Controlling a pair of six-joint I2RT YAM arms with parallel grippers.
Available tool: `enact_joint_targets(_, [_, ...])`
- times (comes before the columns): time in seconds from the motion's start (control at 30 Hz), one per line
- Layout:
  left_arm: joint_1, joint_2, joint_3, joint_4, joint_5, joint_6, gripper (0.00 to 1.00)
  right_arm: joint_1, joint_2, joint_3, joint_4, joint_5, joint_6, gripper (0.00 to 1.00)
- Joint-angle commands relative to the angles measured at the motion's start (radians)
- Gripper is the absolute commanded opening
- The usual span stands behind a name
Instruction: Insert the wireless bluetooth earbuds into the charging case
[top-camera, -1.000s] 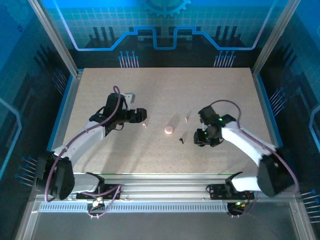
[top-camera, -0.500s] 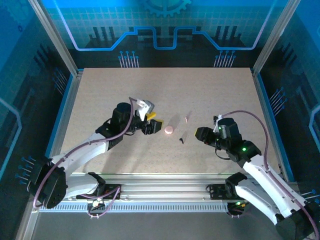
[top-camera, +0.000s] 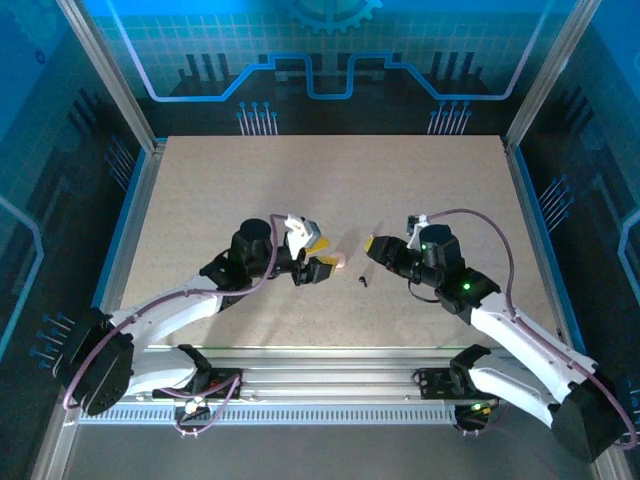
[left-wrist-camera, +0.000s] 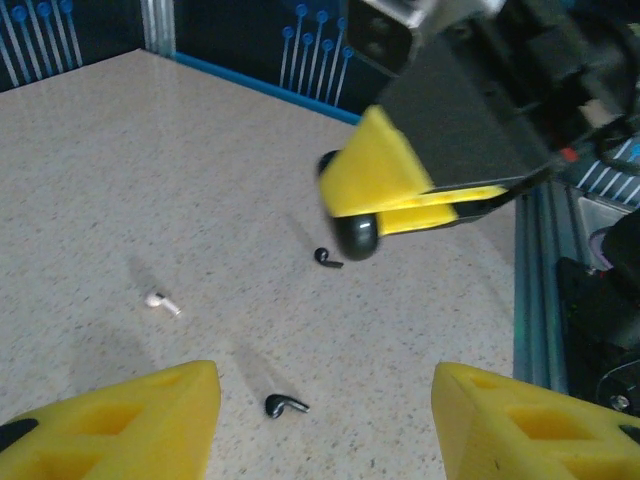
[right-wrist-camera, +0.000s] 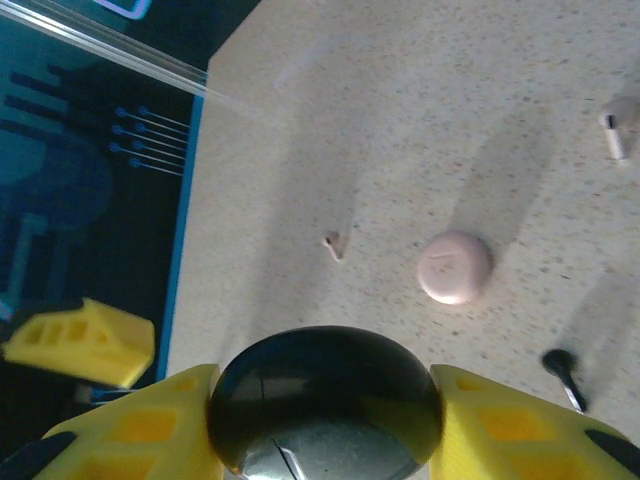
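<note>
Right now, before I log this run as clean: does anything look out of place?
Yes. The right gripper is clamped on a black round case, not the pink charging case, which lies on the table. A black earbud lies loose there too.

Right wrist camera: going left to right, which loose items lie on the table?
Small pink earbud → charging case → black earbud → pale earbud at the right edge.
</note>
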Motion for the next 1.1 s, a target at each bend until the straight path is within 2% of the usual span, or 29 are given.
enact_joint_targets(0.0, [-0.031, 0.023, -0.011, 0.111, -0.013, 0.022, 0.59, 0.038, 0.034, 0.028, 0.155, -0.019, 0.074, 0.44])
enact_joint_targets(0.17, [-0.057, 0.05, -0.034, 0.19, -0.063, 0.032, 0.59, 0.092, 0.089, 0.075, 0.152, 0.014, 0.063, 0.44])
enact_joint_targets(0.43, [-0.087, 0.071, -0.067, 0.261, -0.128, 0.052, 0.59, 0.121, 0.119, 0.074, 0.237, 0.015, 0.108, 0.45])
enact_joint_targets(0.6, [-0.087, 0.081, -0.088, 0.354, -0.177, 0.018, 0.59, 0.142, 0.129, 0.076, 0.263, 0.01, 0.129, 0.45])
enact_joint_targets(0.8, [-0.087, 0.114, -0.093, 0.43, -0.236, -0.014, 0.52, 0.151, 0.151, 0.091, 0.263, -0.002, 0.125, 0.46])
enact_joint_targets(1.07, [-0.087, 0.131, -0.093, 0.487, -0.22, -0.045, 0.41, 0.158, 0.164, 0.09, 0.281, -0.017, 0.131, 0.46])
